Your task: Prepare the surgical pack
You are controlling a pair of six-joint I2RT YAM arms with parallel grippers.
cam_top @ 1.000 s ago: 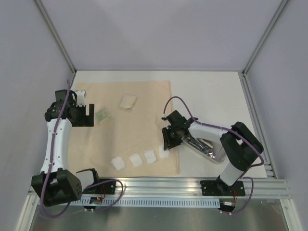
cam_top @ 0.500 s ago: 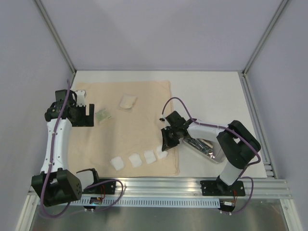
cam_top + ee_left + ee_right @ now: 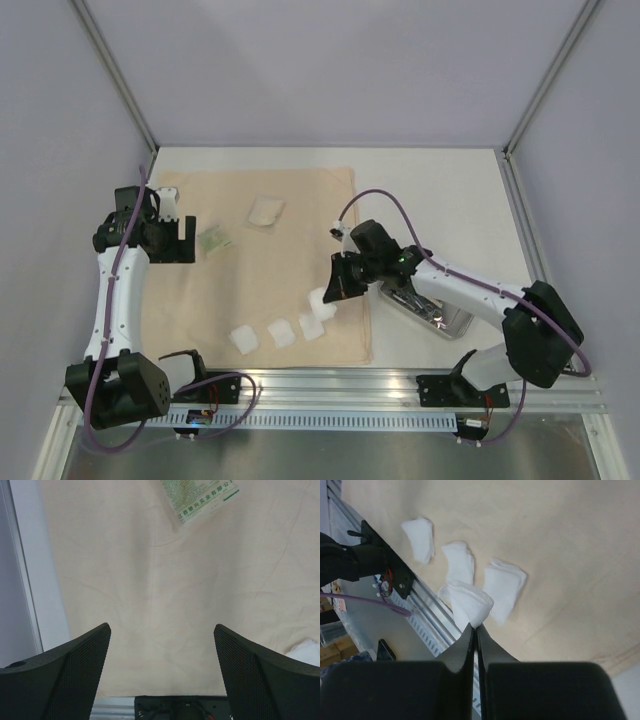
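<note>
The beige cloth sheet [image 3: 270, 270] lies spread flat on the table. My right gripper [image 3: 334, 292] hangs over its near right part, shut on one corner of a white gauze square [image 3: 469, 604] that dangles above the cloth. Three more gauze squares [image 3: 243, 338] [image 3: 283, 333] [image 3: 312, 328] lie in a row near the cloth's front edge. The steel tray [image 3: 447, 320] with metal instruments [image 3: 412, 298] sits right of the cloth, partly under the right arm. My left gripper [image 3: 186, 240] is open at the cloth's left side, with nothing between its fingers [image 3: 75, 670].
A small green-printed packet [image 3: 214, 240] lies on the cloth just right of the left gripper. A folded white piece [image 3: 266, 212] rests farther back on the cloth. Aluminium rails [image 3: 400, 385] run along the near edge, and grey walls enclose the table.
The right gripper shut on the rightmost gauze square and lifted it off the cloth, swinging slightly left and away from the tray. The left arm stayed still.
</note>
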